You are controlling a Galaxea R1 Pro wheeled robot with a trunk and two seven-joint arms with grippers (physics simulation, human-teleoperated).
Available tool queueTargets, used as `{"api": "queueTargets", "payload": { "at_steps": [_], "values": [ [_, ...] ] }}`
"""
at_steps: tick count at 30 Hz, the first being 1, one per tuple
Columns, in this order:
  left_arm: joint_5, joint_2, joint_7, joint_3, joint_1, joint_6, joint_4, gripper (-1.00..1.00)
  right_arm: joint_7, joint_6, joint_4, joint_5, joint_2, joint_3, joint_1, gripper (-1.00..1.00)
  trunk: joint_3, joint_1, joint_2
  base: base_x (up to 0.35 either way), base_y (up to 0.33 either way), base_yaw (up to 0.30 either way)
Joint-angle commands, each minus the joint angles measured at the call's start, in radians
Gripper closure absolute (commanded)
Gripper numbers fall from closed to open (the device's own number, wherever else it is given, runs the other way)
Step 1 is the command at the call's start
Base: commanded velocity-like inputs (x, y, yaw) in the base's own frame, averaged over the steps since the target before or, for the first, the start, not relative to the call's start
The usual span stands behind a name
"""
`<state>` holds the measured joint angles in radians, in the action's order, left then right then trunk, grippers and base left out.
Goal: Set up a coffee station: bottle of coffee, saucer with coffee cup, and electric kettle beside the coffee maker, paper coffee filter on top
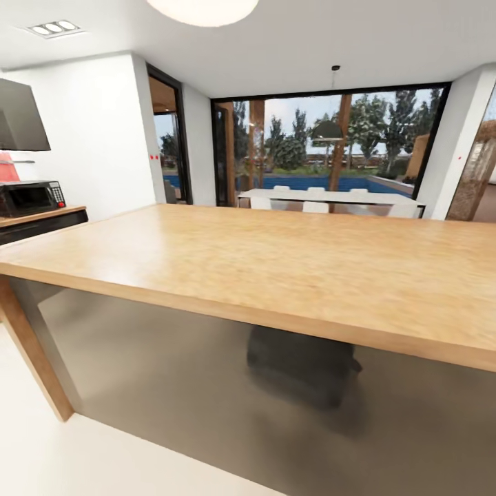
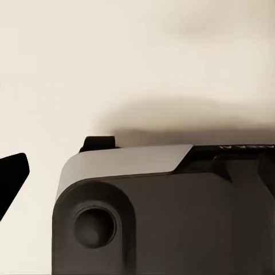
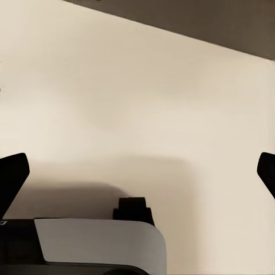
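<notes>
A wide wooden table (image 1: 275,262) spans the middle of the head view, its bare top running from the left edge to the right edge of the frame, with its near edge slanting down from centre left to lower right. A slanted wooden leg (image 1: 34,351) stands at lower left, and below the top a grey panel (image 1: 172,386) closes the underside, with a dark blurred shape (image 1: 300,365) in front of it at lower centre. Pale floor (image 1: 69,455) lies open in the lower left corner. At the left edge a microwave (image 1: 31,198) sits on a dark counter (image 1: 41,224) under a dark wall cabinet. Beyond the table, a white dining table (image 1: 331,196) with chairs stands before a large window (image 1: 331,138) showing trees and a pool. None of the coffee things appear in these frames. In the left wrist view the robot's grey base (image 2: 160,212) is at the bottom over pale floor, and one dark fingertip (image 2: 11,177) of the left gripper shows at the left edge; whether it is apart or together cannot be told. In the right wrist view the right gripper (image 3: 137,172) has its fingertips (image 3: 12,175) at opposite edges of the frame, wide apart, with bare floor between them.
</notes>
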<state>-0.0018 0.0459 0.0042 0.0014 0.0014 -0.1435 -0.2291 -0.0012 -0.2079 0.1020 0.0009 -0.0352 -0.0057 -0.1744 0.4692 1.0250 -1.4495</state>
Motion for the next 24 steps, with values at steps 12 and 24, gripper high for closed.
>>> {"api": "queueTargets", "payload": {
  "at_steps": [12, 24],
  "values": [
    [-0.001, 0.000, 0.000, 0.000, 0.000, -0.002, -0.001, -1.00, -0.002, -0.005, -0.001, 0.002, 0.000, 0.000, 0.000, -1.00, 0.001, 0.000, 0.000, 0.000, -0.013, 0.222],
    [-0.001, 0.000, 0.000, 0.002, 0.000, -0.002, -0.001, -1.00, -0.003, -0.005, -0.001, 0.003, 0.001, 0.001, 0.000, -1.00, 0.001, 0.000, 0.000, 0.000, 0.000, 0.238]
  ]
}}
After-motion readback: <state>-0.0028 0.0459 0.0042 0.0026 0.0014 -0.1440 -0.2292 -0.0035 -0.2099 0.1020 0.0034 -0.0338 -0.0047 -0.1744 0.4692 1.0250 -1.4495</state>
